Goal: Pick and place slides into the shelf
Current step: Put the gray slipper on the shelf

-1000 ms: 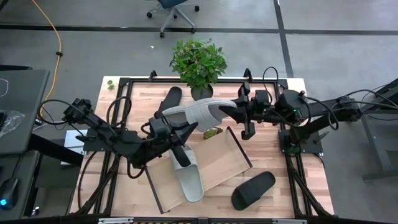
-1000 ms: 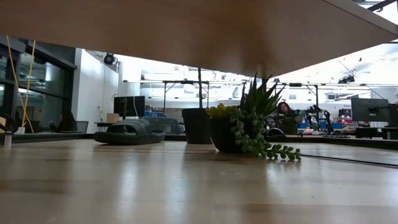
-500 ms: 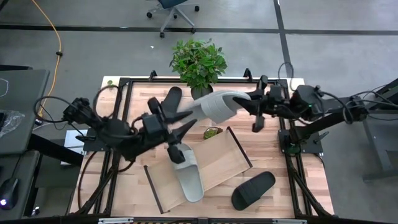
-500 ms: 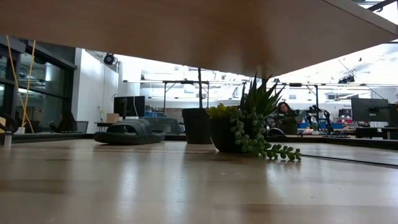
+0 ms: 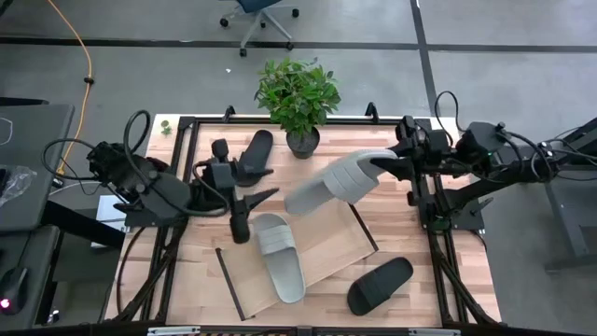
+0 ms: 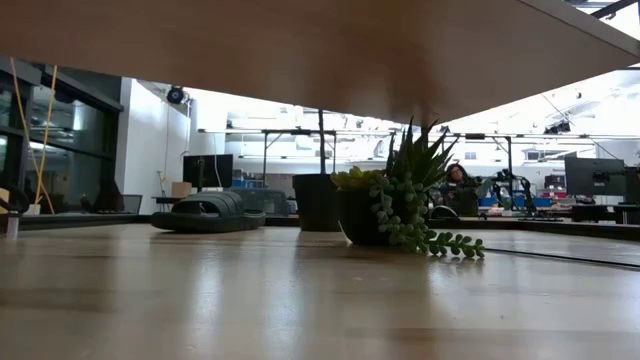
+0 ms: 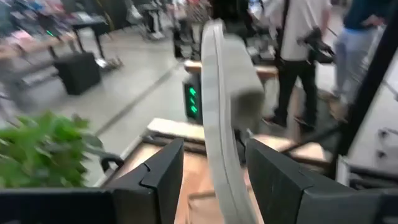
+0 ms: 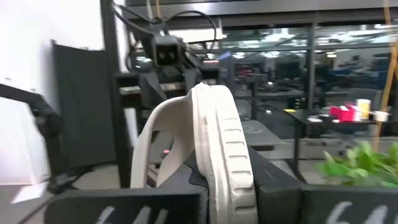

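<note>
A light grey slide (image 5: 334, 183) hangs in the air over the table's middle, above the far corner of the shelf (image 5: 338, 245), with my right gripper (image 5: 390, 166) shut on it. My left gripper (image 5: 265, 185) stands open just left of that slide's free end, touching nothing; in its wrist view the slide (image 7: 219, 106) shows edge-on beyond the open fingers. A second grey slide (image 5: 281, 259) lies sole-down on the shelf. One black slide (image 5: 254, 151) lies at the far left of the table, another (image 5: 381, 285) at the near right. My right gripper pinches the grey slide between its two fingers at the end nearest the strap (image 8: 219, 182). The fingers come level from the table's right, along the slide. The slide is lifted clear, turned on its edge, its free end (image 5: 295, 200) pointing toward the table's left and near side.
A large potted plant (image 5: 298, 95) stands at the far edge, and a small succulent (image 6: 400, 205) sits by the shelf's far side. The black far slide (image 6: 208, 213) shows in the low view. Bare tabletop lies left of the shelf.
My left gripper has opened, let go of the grey slide and drawn back toward the table's left edge. My right gripper has gone toward the right edge with the slide, whose free end has swung toward the near side; it stays clear of the table.
</note>
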`<state>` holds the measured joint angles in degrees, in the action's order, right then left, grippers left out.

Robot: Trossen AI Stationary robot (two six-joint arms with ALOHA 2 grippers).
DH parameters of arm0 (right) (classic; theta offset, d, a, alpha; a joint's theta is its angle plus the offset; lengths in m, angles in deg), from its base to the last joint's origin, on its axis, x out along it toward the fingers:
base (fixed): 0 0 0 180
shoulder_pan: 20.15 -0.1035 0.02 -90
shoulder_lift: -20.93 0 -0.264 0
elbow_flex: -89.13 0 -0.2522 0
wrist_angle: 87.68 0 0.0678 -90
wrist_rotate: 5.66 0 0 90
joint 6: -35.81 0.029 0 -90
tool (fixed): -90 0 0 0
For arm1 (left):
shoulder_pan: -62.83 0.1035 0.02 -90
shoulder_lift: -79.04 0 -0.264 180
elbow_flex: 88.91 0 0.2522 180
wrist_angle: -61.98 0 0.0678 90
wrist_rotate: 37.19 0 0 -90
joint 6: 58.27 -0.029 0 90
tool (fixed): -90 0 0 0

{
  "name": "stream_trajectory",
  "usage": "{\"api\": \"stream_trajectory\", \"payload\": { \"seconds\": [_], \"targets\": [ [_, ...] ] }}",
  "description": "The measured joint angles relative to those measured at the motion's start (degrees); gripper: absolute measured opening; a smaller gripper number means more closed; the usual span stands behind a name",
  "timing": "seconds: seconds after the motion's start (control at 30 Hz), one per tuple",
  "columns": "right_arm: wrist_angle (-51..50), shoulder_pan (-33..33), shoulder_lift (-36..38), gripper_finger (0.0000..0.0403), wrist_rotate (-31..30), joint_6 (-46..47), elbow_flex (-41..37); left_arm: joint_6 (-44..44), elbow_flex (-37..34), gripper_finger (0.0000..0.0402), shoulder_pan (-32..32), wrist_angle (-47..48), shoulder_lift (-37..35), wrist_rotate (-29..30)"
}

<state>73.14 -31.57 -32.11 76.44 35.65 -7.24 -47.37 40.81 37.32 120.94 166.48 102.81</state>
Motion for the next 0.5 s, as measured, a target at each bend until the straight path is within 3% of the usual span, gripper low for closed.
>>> {"api": "stream_trajectory", "payload": {
  "seconds": [0.23, 0.4, 0.5],
  "targets": [
    [-3.6, 0.0, -2.4, 0.0015, 5.2, 1.4, 2.9, 9.7, 0.3, 0.0157, 0.5, 10.9, 0.0, -1.2],
    [-7.7, 0.0, -6.0, 0.0015, 8.3, 1.4, 6.3, 14.9, 0.3, 0.0157, 3.9, 14.7, 0.1, -10.1],
    [-11.2, 0.0, -8.2, 0.0015, 9.7, 1.3, 8.4, 15.1, 0.3, 0.0157, 5.3, 14.6, 0.1, -12.5]
  ]
}}
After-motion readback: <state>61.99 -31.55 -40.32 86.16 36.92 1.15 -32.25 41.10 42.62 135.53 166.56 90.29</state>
